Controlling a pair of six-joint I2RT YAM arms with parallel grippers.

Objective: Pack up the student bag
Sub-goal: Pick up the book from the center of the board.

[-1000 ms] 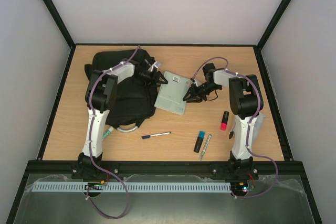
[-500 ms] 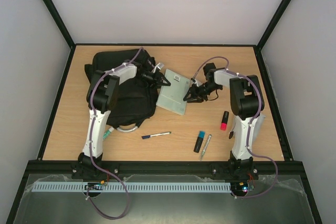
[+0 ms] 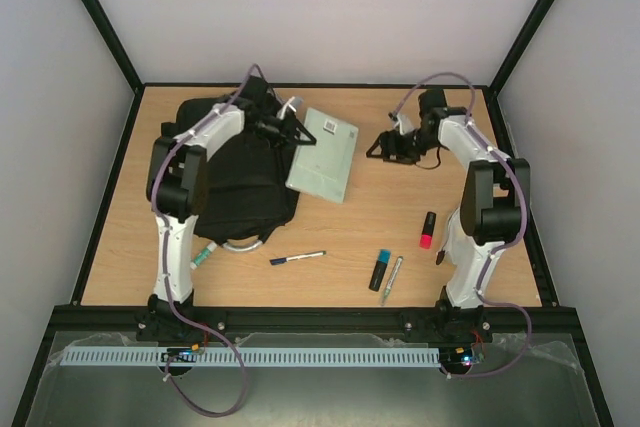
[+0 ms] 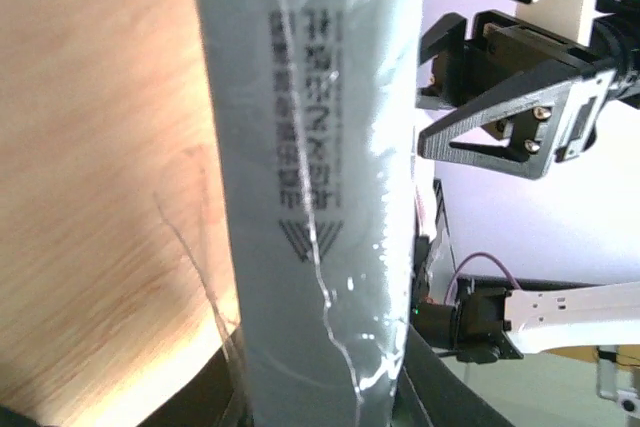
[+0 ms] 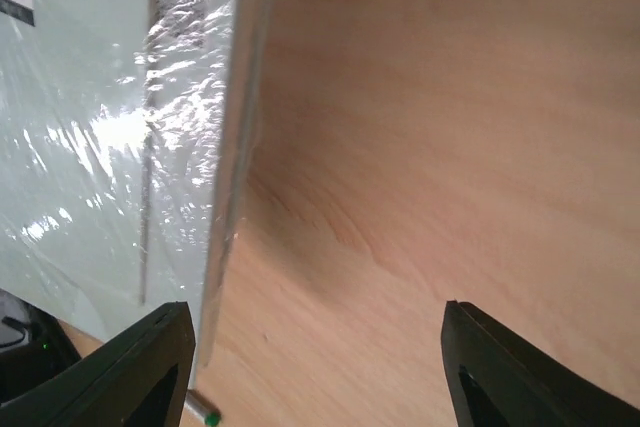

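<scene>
Notebook [image 3: 325, 154]: shrink-wrapped, pale grey, gripped at its bag-side edge, probably for steering into the bag.
Left gripper [image 3: 293, 135]: pinching that edge.
Right gripper [image 3: 378, 147]: spread, empty, apart from notebook.
Student bag [image 3: 235, 187]: far left, just beside notebook.
Change: right gripper off notebook's right edge, backed away; notebook shifted farther back.

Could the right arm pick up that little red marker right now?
Probably yes: the red marker lies uncovered with nothing crowding it, and the right tool is open and empty.
</scene>
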